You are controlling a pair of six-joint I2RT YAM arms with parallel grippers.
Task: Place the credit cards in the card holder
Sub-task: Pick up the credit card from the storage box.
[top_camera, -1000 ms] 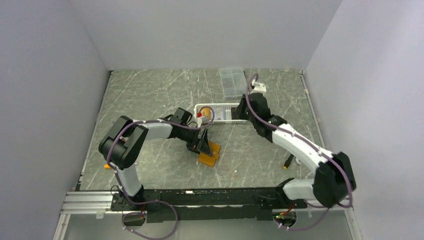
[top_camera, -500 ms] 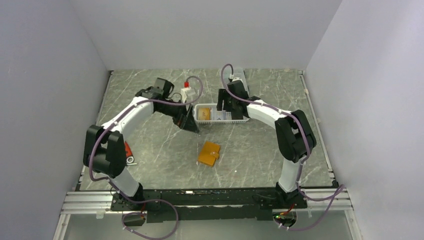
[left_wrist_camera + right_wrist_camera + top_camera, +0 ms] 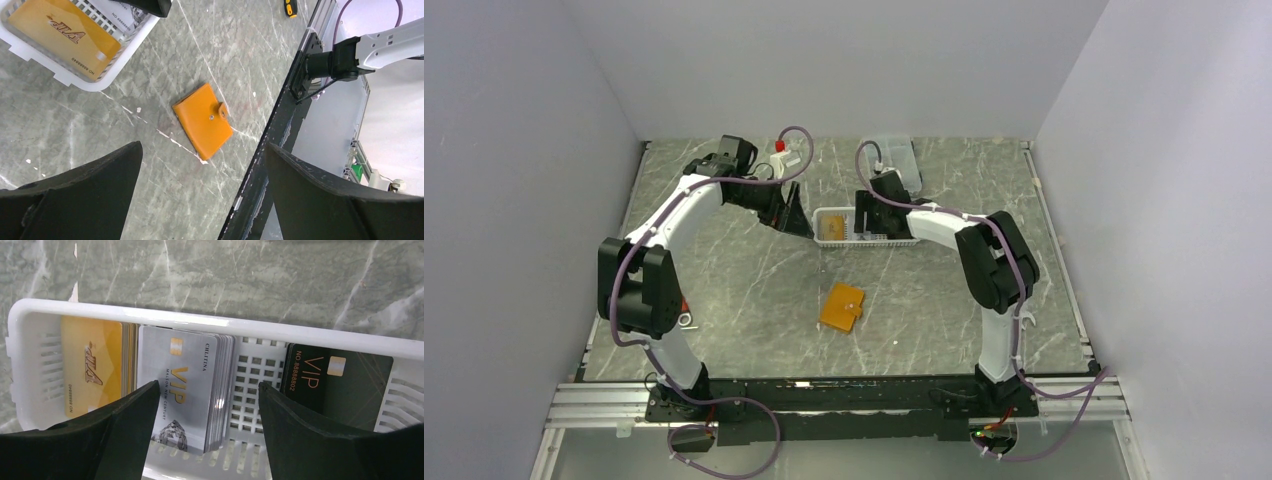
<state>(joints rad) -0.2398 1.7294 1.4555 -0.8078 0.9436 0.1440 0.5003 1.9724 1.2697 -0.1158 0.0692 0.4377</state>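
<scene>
The card holder (image 3: 842,307) (image 3: 202,120), a small orange wallet shut but unsnapped, lies flat on the table in front of a white slotted basket (image 3: 904,241). The credit cards lie in that basket: a gold stack (image 3: 90,370), a pale silver-blue stack (image 3: 180,380) and a black card (image 3: 335,375). My right gripper (image 3: 864,215) (image 3: 207,386) hovers open over the basket, its fingers either side of the pale stack's right edge, nothing held. My left gripper (image 3: 802,220) (image 3: 202,147) hangs wide open and empty above the table by the basket's left end, looking down at the wallet.
A clear compartment box (image 3: 892,160) stands behind the basket near the back wall. A red-handled tool (image 3: 681,300) lies by the left arm's base. A yellow-and-black tool (image 3: 290,7) lies near the front rail. Grey walls close in three sides.
The left gripper has lifted off the wallet and swung back-left beside the basket, leaving the wallet lying shut. The right gripper moved from the basket's right end to its middle and opened.
</scene>
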